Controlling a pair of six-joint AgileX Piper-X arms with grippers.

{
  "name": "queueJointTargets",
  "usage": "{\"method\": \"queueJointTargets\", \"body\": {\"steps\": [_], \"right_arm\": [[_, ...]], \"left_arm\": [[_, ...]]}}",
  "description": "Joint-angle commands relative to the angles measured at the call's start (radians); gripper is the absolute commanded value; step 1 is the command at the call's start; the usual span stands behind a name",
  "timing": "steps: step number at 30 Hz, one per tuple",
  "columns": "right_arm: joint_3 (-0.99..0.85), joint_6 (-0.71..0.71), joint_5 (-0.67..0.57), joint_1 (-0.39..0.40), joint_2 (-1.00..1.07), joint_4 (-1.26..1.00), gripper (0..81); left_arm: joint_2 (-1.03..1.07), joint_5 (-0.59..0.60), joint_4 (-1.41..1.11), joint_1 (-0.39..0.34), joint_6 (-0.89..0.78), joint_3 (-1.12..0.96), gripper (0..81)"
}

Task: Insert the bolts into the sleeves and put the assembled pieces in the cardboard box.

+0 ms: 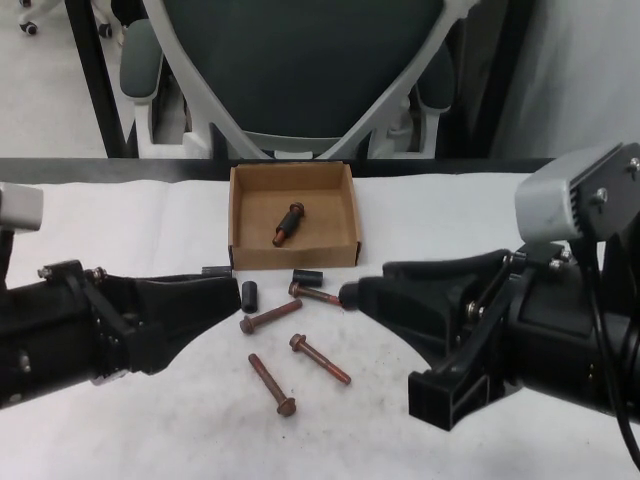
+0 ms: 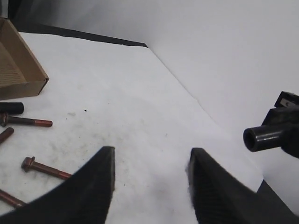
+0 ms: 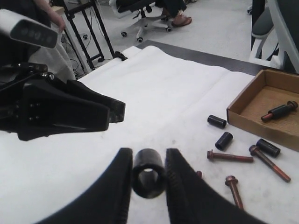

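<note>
The cardboard box (image 1: 290,255), just beyond my two grippers, holds one assembled piece (image 1: 288,222). My right gripper (image 3: 148,156) is clamped on one sleeve (image 3: 148,192), and facing it my left gripper (image 2: 152,175) stands spread and empty. On the cloth (image 1: 450,215) between them I count four loose bolts (image 1: 270,317) and three loose sleeves (image 1: 249,295).

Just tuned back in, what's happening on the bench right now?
The right gripper holds a black sleeve above the bench, facing the left gripper, which is open and empty. One assembled piece lies in the cardboard box. Four bolts and three loose sleeves lie on the bench before the box.
</note>
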Motion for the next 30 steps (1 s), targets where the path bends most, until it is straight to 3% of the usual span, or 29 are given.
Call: {"method": "queueJointTargets", "body": {"steps": [1,6,13,19,30], "right_arm": [[-0.013,-0.006,-0.027,-0.005,-0.008,0.063,0.2],[-0.002,-0.062,-0.058,0.0,-0.011,0.112,0.2],[0.037,-0.119,0.024,0.055,-0.042,0.112,0.2],[0.105,-0.112,0.14,0.123,-0.144,0.1,0.2],[0.236,-0.035,0.296,0.224,-0.406,0.12,0.2]], "left_arm": [[-0.004,0.055,-0.005,0.002,0.007,-0.01,46.0],[-0.004,0.213,-0.005,0.002,0.048,-0.01,43.4],[-0.064,0.212,-0.005,0.002,0.103,-0.01,35.6],[-0.177,0.096,0.09,0.002,0.19,-0.01,30.0],[-0.465,-0.091,0.449,0.002,0.342,-0.01,29.9]]}}
